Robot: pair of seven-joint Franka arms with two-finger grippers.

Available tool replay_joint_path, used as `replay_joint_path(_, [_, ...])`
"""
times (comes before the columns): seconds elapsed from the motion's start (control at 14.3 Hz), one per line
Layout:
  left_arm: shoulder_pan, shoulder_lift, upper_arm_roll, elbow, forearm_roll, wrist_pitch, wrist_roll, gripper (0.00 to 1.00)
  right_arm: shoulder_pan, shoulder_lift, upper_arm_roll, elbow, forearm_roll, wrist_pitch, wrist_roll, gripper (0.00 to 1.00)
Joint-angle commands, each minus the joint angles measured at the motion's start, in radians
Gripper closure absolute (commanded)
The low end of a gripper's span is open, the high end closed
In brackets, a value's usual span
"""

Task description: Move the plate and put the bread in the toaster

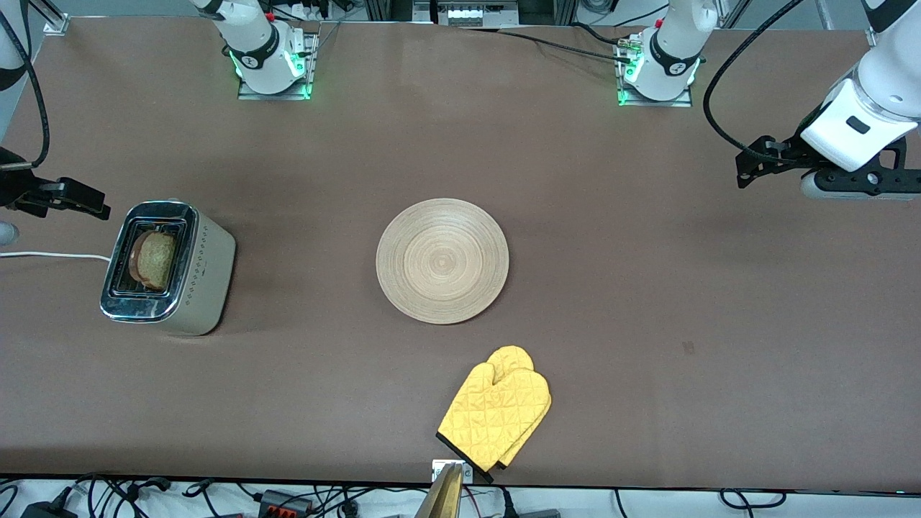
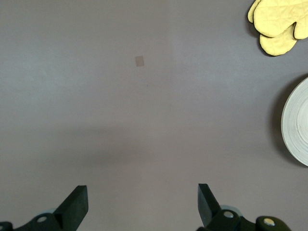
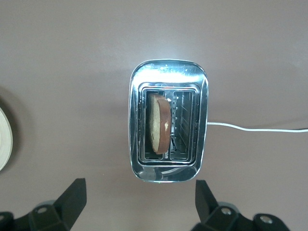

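1. front view: bread is sitting in one slot of the toaster, which is standing toward the right arm's end of the surface. the plate is lying bare near the middle, and a yellow oven mitt is lying nearer to the camera than the plate. the right pincer is hanging just beside the toaster at the edge of the picture, and the left pincer is hanging over bare surface at the left arm's end, well apart from the plate. neither is carrying anything.

2. left wrist view: the left pincer is showing its fingers spread wide with only bare surface between them. the plate's rim and the mitt are peeking in at the edge.

3. right wrist view: the right pincer is also standing wide apart and gripping nothing, over the toaster. the slice is leaning inside one slot, with its top edge and crust showing above the chrome. a white cord is trailing off across the surface.

4. progress, as a judgement: the bread part is looking finished and the plate is looking set aside, so little seems left beyond perhaps pressing the slice lower.
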Motion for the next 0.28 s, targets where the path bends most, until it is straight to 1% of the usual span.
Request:
replay_joint_path(0.0, [0.003,0.013,0.001,0.026,0.004,-0.005,0.006,0.00,-0.002,-0.007,0.005,-0.005,-0.010,0.000,0.008,0.00])
replay_joint_path(0.21, [0.000,0.016,0.000,0.028,0.004,-0.003,0.005,0.00,-0.002,-0.007,0.005,-0.006,-0.010,0.000,0.005,0.00])
